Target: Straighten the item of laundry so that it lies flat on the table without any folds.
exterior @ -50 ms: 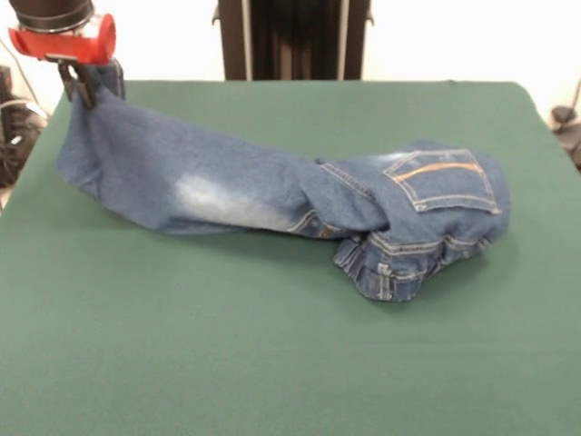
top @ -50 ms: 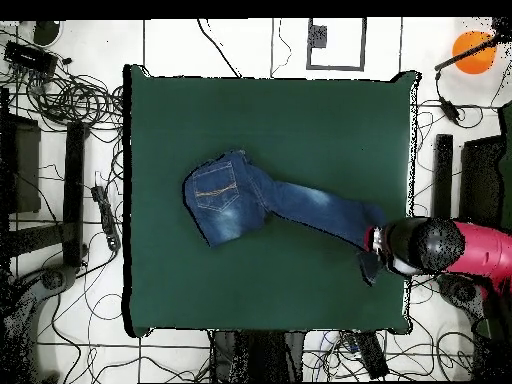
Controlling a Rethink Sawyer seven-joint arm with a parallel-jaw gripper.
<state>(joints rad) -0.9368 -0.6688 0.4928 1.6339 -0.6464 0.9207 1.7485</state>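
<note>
We've got the gripper [exterior @ -50 ms: 83, 91] pinched shut on the hem end of the jeans [exterior @ -50 ms: 272, 195], lifted a bit off the table [exterior @ -50 ms: 272, 363] right at its edge, w/ the leg cloth hanging down from the fingers. That hold makes sense: grabbing the cuff and hauling it outward draws the leg out long, and in the overhead view the leg does run as one fairly straight strip from the waist toward the gripper. The waist end sits near the table's middle, back pocket [exterior @ -50 ms: 445, 177] up w/ orange stitching showing; its weight and the felt's drag likely anchor it while we pull. Not flat yet, tho: the waistband is rolled under at the front of the pile, a fold crosses near the pocket, and we see only one leg clearly, so the other is prob. doubled beneath or alongside; can't tell which. We judge the task partway, w/ the bunched waist end left to open.
</note>
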